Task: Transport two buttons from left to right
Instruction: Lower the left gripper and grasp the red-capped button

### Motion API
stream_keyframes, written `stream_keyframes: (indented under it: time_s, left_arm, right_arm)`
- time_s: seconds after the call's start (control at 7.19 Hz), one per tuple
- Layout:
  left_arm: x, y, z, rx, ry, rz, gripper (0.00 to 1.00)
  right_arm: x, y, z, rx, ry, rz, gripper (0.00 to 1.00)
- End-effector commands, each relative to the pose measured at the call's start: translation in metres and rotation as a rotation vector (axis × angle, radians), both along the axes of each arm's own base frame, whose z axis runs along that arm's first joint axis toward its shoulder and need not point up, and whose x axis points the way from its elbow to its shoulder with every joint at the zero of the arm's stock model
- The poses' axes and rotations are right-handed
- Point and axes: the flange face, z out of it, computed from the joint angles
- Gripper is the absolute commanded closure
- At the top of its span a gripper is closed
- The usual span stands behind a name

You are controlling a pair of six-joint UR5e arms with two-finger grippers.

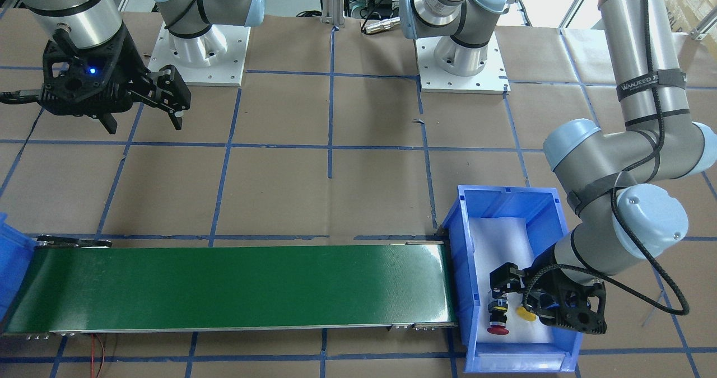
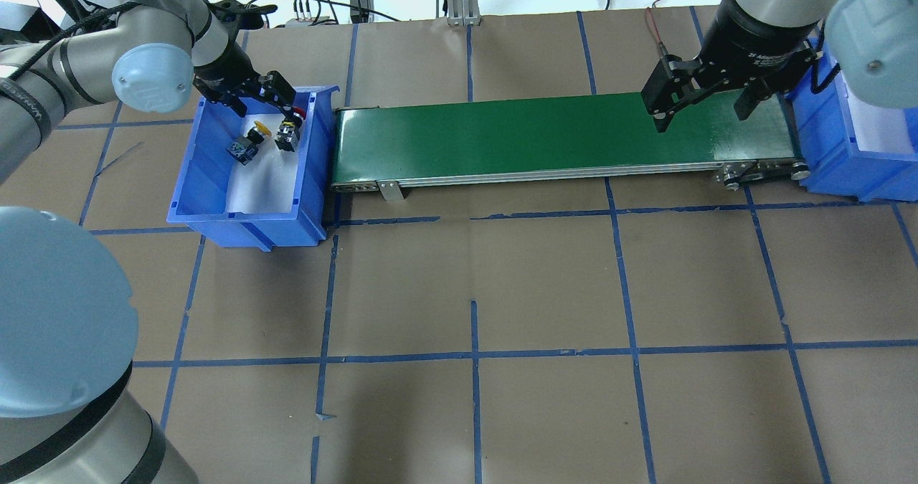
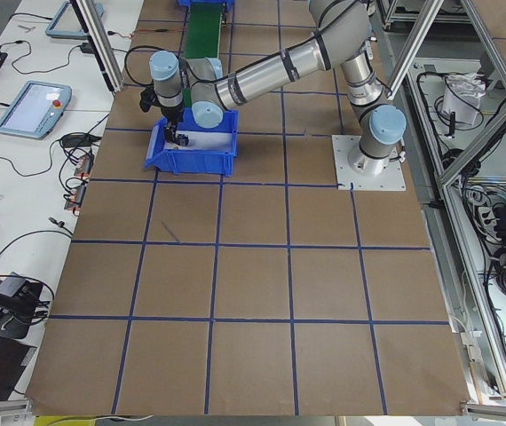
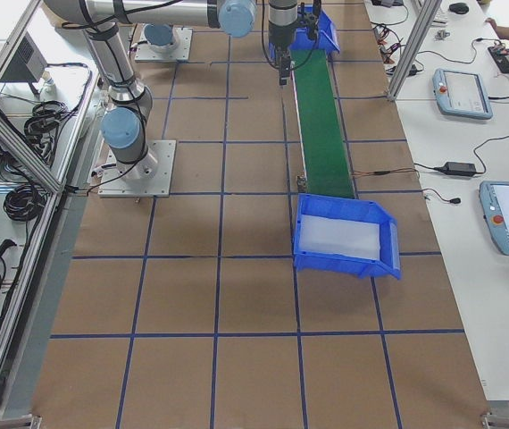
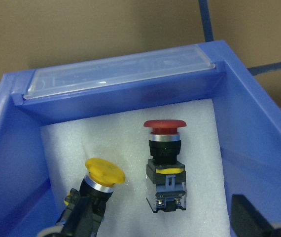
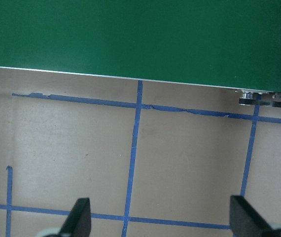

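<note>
At the left end of the green conveyor belt (image 2: 538,136) sits a blue bin (image 2: 237,222) lined with white foam (image 5: 66,148); a second blue bin (image 2: 832,154) stands at the belt's right end. Over the first bin the left gripper (image 1: 516,299) hangs low, fingers (image 5: 251,219) spread wide, holding nothing. The right gripper (image 2: 703,107), also spread and empty, hovers near the belt's right end, on the robot's side. Both buttons lie on the foam, apart: the red button (image 5: 165,163) nearer to the belt, between the left fingers, the yellow button (image 5: 103,175) farther from it, beside one finger.
</note>
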Motion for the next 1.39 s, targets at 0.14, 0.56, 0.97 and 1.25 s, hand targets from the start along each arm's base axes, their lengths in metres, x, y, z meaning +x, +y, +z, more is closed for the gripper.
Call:
stream_keyframes:
  time_s: [0.14,0.56,0.97,1.25]
  left_arm:
    - [0.0,0.007,-0.015,0.031,0.006,0.011,0.13]
    - [-0.005,0.007,-0.023,0.044,0.012,0.011,0.13]
    - [-0.009,0.006,-0.036,0.066,0.014,0.004,0.19]
    - [-0.01,0.006,-0.038,0.068,0.012,0.002,0.2]
  right_arm:
    - [0.0,0.0,0.0,0.0,0.0,0.0,0.0]
    - [0.0,0.0,0.0,0.0,0.002,0.006,0.0]
    - [0.0,0.0,0.0,0.0,0.002,0.008,0.0]
    - [0.0,0.0,0.0,0.0,0.002,0.008,0.0]
